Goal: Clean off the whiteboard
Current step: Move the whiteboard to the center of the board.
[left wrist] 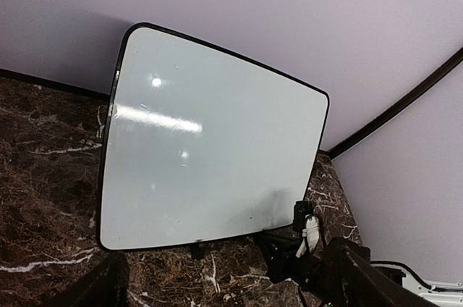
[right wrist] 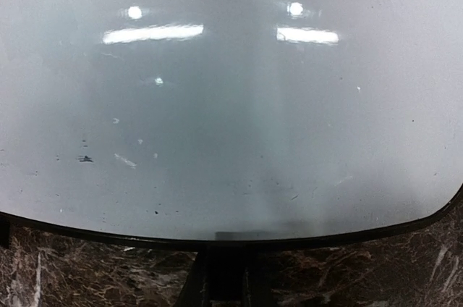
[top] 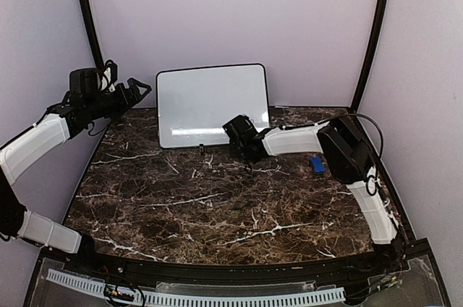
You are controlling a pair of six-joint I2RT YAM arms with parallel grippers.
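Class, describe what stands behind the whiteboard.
The plain pale back wall rises behind the whiteboard. Whatever lies directly behind it, low down, is hidden by the board itself.

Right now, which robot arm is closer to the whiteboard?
The right arm: its end effector sits down by the whiteboard's bottom right corner. The left end effector hangs in the air off the board's left side, farther away.
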